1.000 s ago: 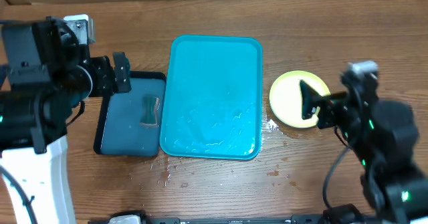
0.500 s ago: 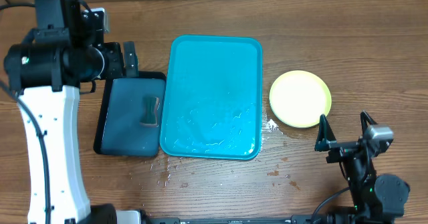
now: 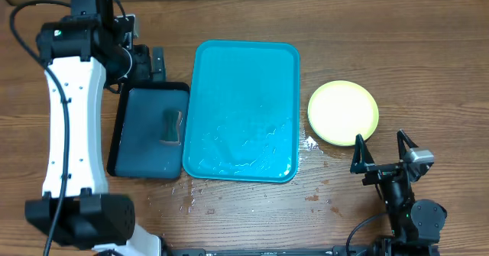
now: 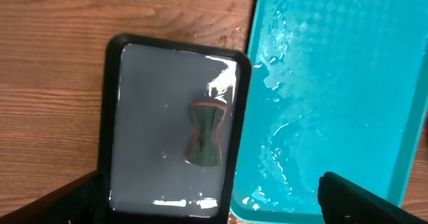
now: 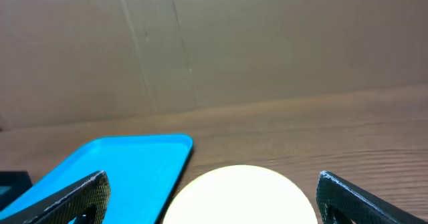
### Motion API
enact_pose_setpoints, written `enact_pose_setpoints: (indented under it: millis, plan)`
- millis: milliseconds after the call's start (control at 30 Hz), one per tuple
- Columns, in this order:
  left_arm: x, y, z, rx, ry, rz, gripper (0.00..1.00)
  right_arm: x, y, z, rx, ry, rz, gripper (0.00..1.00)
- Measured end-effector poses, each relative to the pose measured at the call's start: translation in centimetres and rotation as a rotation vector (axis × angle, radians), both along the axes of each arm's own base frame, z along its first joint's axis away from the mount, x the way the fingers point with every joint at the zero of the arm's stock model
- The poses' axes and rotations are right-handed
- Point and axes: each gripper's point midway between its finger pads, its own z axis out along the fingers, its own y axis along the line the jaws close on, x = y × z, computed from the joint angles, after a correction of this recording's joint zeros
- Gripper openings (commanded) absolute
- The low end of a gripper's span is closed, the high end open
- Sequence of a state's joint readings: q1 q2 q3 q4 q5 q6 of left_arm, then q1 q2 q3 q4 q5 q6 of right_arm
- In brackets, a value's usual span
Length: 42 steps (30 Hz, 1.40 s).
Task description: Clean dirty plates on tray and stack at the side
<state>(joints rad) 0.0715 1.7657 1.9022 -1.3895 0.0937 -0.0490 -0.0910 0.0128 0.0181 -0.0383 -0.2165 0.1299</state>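
Note:
The cyan tray (image 3: pixel 244 111) lies in the middle of the table, wet and with no plates on it. It also shows in the left wrist view (image 4: pixel 334 83) and the right wrist view (image 5: pixel 114 174). A yellow-green-rimmed plate (image 3: pixel 343 112) with a clean pale centre sits on the table right of the tray. It fills the lower middle of the right wrist view (image 5: pixel 241 194). I cannot tell whether other plates lie under it. No light blue plate shows. My left gripper (image 3: pixel 150 63) is open and empty above the black tray's far edge. My right gripper (image 3: pixel 382 155) is open and empty just in front of the plate.
A smaller black tray (image 3: pixel 145 145) left of the cyan tray holds a dark sponge (image 3: pixel 171 128), which also shows in the left wrist view (image 4: pixel 206 134). Water drops lie on the wood by the cyan tray's front edge. A cardboard wall (image 5: pixel 200 43) stands behind the table.
My right arm has pulled back from over the plate to the table's front right. My left arm has come down lower above the black tray's far edge. The plate and trays have not moved.

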Motion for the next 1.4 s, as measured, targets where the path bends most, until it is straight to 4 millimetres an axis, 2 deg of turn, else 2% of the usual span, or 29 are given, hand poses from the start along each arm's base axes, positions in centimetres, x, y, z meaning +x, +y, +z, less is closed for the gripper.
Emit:
enact_pose_setpoints:
  millis: [167,533,833,1000,1133,1233,1333,1400]
  plan:
    - [0.7,0.0,-2.2,-0.004,0.059,0.000,1.00,0.0,-0.1,-0.7,0.011,0.030,-0.009,1.00]
    - [1.6,0.1,-6.5,-0.012,0.174,0.000,1.00,0.0,-0.2,-0.7,0.012,0.031,-0.011,1.00]
    - [1.9,0.1,-8.5,-0.016,0.220,0.000,1.00,0.0,-0.2,-0.7,0.014,0.031,-0.012,1.00]
    - [1.9,-0.3,-8.4,-0.014,0.218,-0.010,1.00,0.0,-0.2,-0.7,0.015,0.031,-0.012,1.00]
    - [1.4,-3.3,-5.9,-0.003,0.150,-0.086,1.00,0.0,-0.2,-0.7,0.015,0.031,-0.012,1.00]
    - [0.1,-7.7,-1.5,0.001,0.026,-0.200,1.00,0.0,-0.2,-0.7,0.016,0.031,-0.012,1.00]
    - [-3.2,-12.7,3.7,0.003,-0.115,-0.355,1.00,0.0,-0.2,-0.7,0.015,0.032,-0.012,1.00]
    - [-5.7,-14.1,6.0,0.040,-0.178,-0.442,1.00,0.0,-0.2,-0.7,0.016,0.031,-0.012,1.00]
